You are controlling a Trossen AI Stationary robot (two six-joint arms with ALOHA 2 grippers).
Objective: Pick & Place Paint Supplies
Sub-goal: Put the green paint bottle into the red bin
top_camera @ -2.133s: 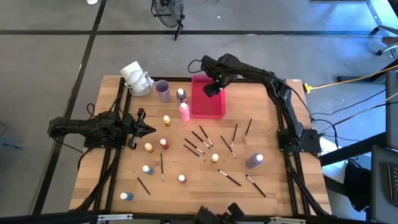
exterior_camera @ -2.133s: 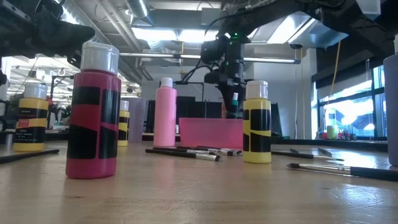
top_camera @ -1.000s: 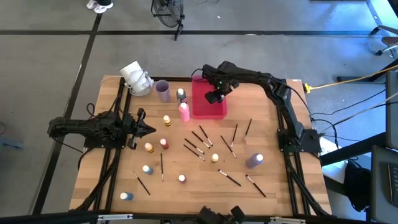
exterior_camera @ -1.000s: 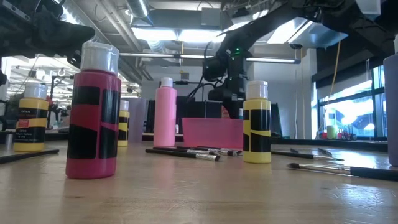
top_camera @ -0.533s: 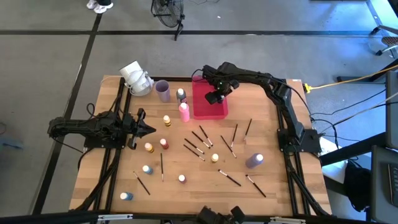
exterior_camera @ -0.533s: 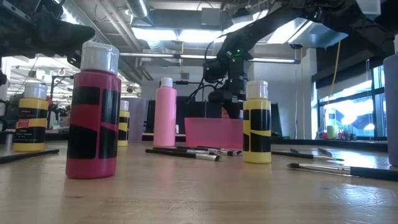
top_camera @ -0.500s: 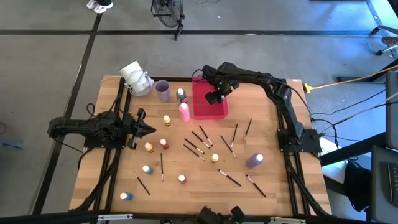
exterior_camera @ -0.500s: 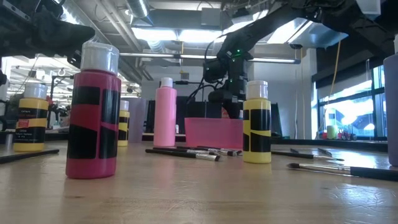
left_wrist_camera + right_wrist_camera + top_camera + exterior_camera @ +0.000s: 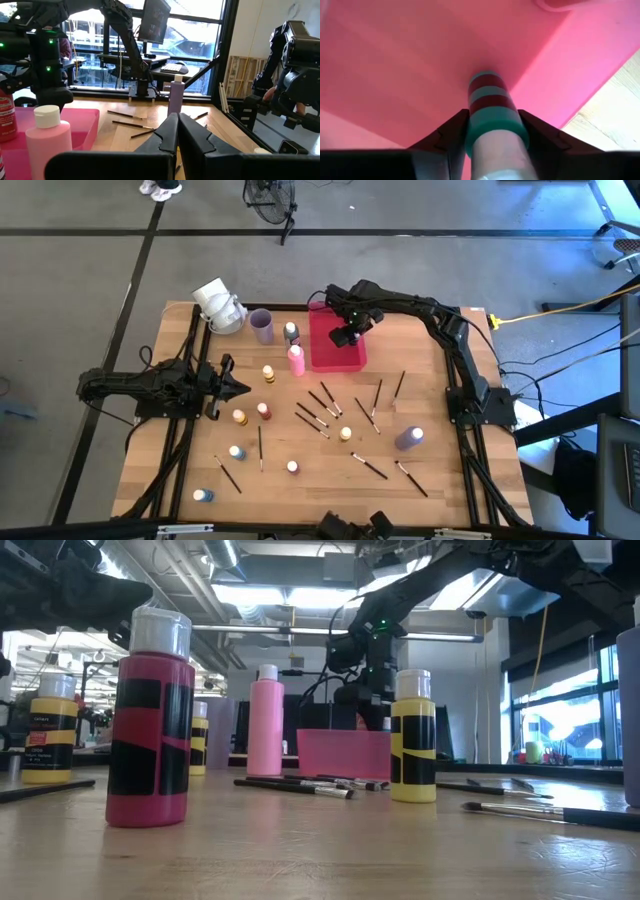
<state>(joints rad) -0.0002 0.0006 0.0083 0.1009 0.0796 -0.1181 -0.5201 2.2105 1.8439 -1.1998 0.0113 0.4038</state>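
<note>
The right gripper [image 9: 343, 337] was down over the pink tray [image 9: 322, 356] at the far middle of the table [image 9: 440, 420], and in its own wrist view a green bottle [image 9: 492, 111] with dark red bands sat right between the two fingers [image 9: 451, 134], reaching toward the tray floor. The fingers flanked it on both sides, parted about as wide as the bottle; whether they were gripping or only touching it, I could not tell. From table height the gripper [image 9: 362, 700] hung just behind the tray's near wall [image 9: 340, 753].

The left gripper [image 9: 228, 387] waited at the left side of the table, its fingers [image 9: 169, 134] pressed together with nothing between them.

The rest of the paint supplies lay spread over the wood. A pink bottle [image 9: 296, 360] stood just beside the tray's left edge, with a dark bottle [image 9: 291, 332] and the lilac cup [image 9: 261, 326] farther back. A yellow bottle [image 9: 268, 373], an orange one [image 9: 239, 417] and a red one [image 9: 264, 411] stood near the left gripper; two blue bottles [image 9: 236, 452] were nearer the front-left. A purple bottle [image 9: 407, 439] stood toward the right. Thin dark paintbrushes [image 9: 322, 403] were scattered across the middle, the nearest just in front of the tray.
</note>
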